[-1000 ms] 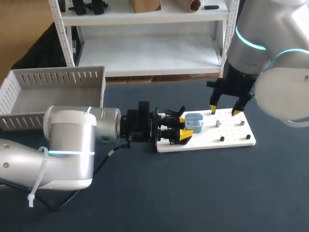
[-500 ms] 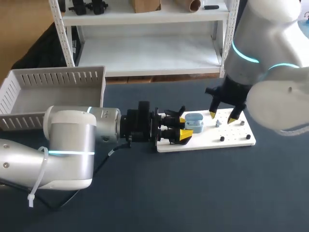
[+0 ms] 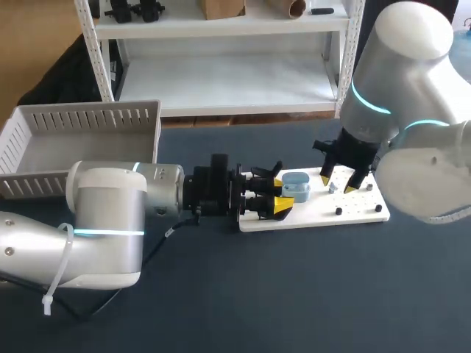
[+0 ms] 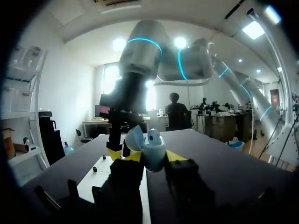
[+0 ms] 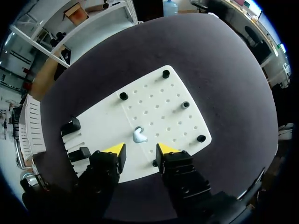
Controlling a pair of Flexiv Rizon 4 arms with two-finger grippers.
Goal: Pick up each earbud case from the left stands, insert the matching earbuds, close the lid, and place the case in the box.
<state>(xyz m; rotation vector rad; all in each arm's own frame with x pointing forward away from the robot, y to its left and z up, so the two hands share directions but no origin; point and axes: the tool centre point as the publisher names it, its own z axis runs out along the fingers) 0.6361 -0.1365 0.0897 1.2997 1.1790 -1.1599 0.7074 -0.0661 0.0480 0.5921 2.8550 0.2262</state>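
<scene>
Right claw (image 5: 140,150) hangs part open, its 2 yellow tips either side of the air just above 1 pale earbud (image 5: 139,135), which lies loose on the white pegboard (image 5: 173,116). That earbud looks small, rounded and unfixed. If I come down off-centre, 1 finger could nudge it and send it skidding, or it could squirt out as I pinch. At the board's left end my left claw (image 3: 280,193) grips the open blue earbud case (image 3: 296,185); a crooked earbud would likely jam at its socket. Nearby black pegs (image 5: 185,104) could snag a finger. Well apart on the bench (image 3: 294,294) waits the box (image 3: 81,121).
</scene>
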